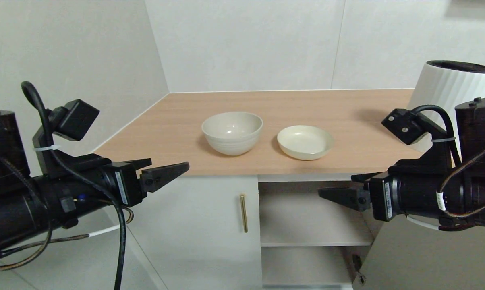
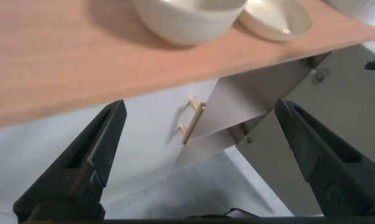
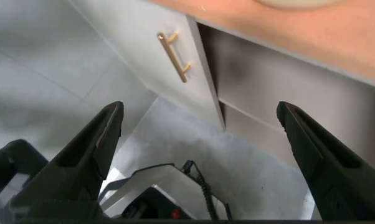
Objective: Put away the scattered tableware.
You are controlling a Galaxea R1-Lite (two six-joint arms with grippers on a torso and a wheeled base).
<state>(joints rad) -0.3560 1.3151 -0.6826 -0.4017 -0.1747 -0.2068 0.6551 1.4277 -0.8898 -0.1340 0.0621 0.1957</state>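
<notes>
A bowl (image 1: 232,132) and a shallow dish (image 1: 305,141) sit apart mid-table (image 1: 174,133), with the bowl on the left. The left tool (image 1: 168,169) and right tool (image 1: 336,186) hang wide open and empty near the table's near edge. Below, a cupboard (image 1: 311,241) stands open beside a brass handle (image 1: 244,212). A white ribbed container (image 1: 448,92) stands far right.

Bare surface (image 1: 174,121) runs left of and behind the bowl (image 1: 232,132) and dish (image 1: 305,141), set near each other at centre frame. A ribbed bin (image 1: 448,92) blocks the upper right; at lower centre the cabinet bay (image 1: 307,213) gapes open beside a shut door (image 1: 202,225).
</notes>
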